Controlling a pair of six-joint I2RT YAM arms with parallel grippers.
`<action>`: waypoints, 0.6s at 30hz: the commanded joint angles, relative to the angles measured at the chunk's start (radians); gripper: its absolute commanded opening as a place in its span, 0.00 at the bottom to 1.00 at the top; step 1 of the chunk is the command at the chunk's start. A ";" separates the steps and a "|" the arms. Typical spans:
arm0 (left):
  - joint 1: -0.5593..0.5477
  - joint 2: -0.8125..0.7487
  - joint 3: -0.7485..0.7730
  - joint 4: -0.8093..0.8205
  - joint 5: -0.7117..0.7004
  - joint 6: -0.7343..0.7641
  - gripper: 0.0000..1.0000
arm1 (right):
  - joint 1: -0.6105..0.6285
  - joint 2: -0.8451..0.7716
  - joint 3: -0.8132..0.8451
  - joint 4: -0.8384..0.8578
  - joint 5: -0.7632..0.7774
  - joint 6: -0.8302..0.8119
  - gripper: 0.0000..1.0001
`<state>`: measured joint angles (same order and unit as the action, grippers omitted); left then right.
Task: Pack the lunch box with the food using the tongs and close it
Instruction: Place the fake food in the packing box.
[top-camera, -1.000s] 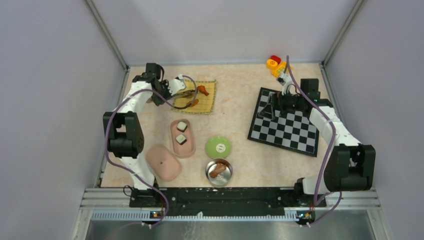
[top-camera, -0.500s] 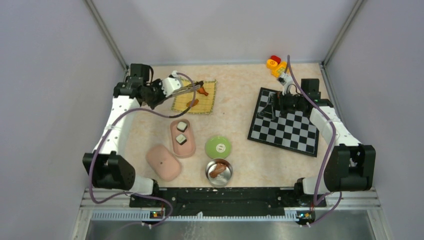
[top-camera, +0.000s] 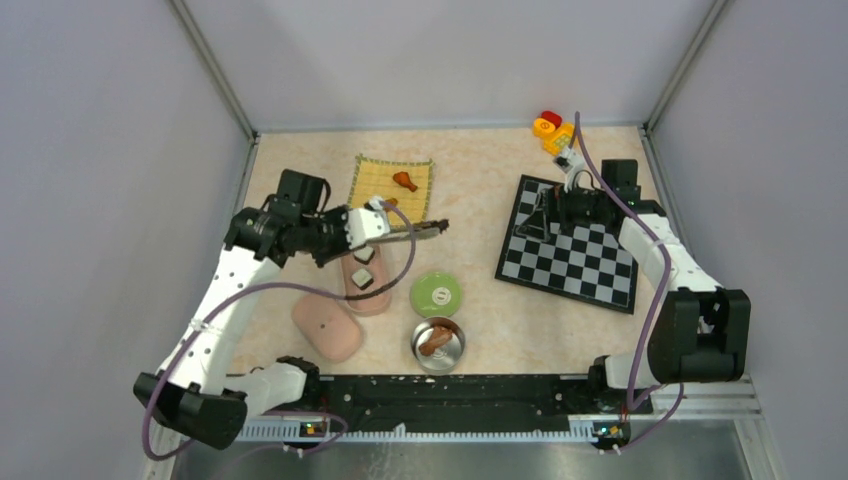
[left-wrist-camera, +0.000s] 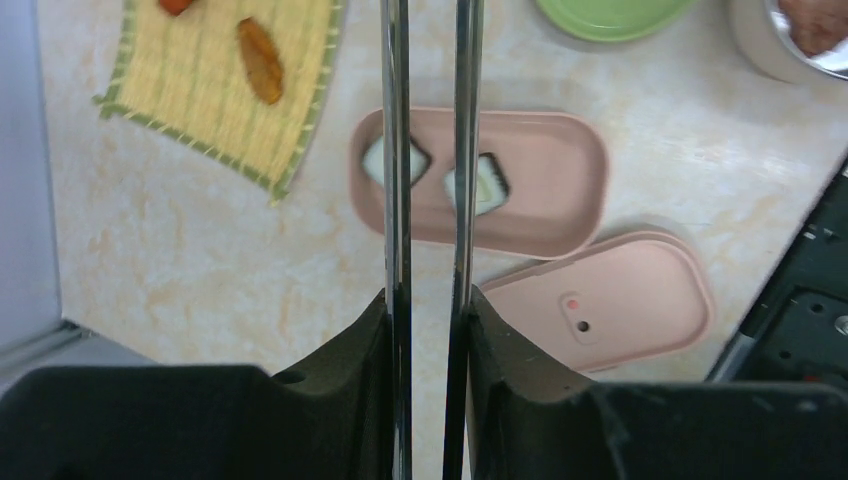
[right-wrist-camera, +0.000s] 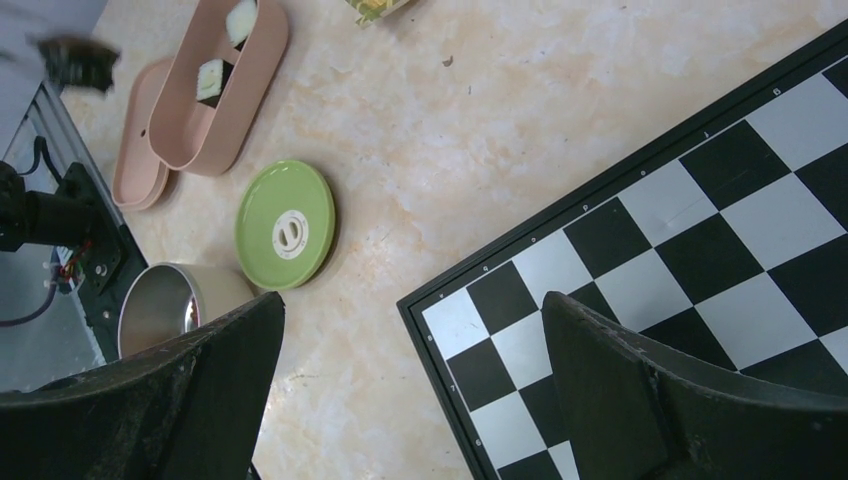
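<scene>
Tongs: gripped at the handle end by the left gripper, slim arms level above the lunch box and reaching toward mid-table
Left gripper fingers: closed partway on both tong arms, pinching them near-parallel with a narrow gap, probably to keep the tips squeezed
Tong tips: cut off in the wrist view, small and dark from above; loaded or bare, cannot tell
Lunch box: open, directly beneath the tongs, set between mat and steel bowl, handy for short carries
Sushi rolls: two, already inside the box, one after the other along its length
Lid: off, just beside the box on the near side, kept out of the way until packing ends
Food not yet packed: orange piece and reddish-brown piece on the mat; reddish pieces in the steel bowl
Green dish: flat on the table between box and bowl
Right gripper: spread wide, holding nothing, parked above the chessboard, well apart from the packing, likely spared for the lid
Stage, as a judgement: packing partway, closing not yet begun
</scene>
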<state>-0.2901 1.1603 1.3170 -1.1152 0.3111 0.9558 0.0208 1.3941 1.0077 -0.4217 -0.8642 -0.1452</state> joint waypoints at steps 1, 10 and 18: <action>-0.102 -0.076 -0.060 -0.078 -0.011 0.002 0.17 | -0.009 -0.029 0.000 0.049 -0.029 -0.001 0.98; -0.164 -0.135 -0.117 -0.262 0.098 0.055 0.19 | -0.010 -0.023 0.000 0.045 -0.010 -0.008 0.98; -0.220 -0.174 -0.173 -0.298 0.117 0.022 0.22 | -0.010 -0.018 0.001 0.042 0.000 -0.013 0.98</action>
<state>-0.4782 1.0229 1.1698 -1.3846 0.3733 0.9897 0.0185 1.3941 1.0077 -0.4084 -0.8608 -0.1455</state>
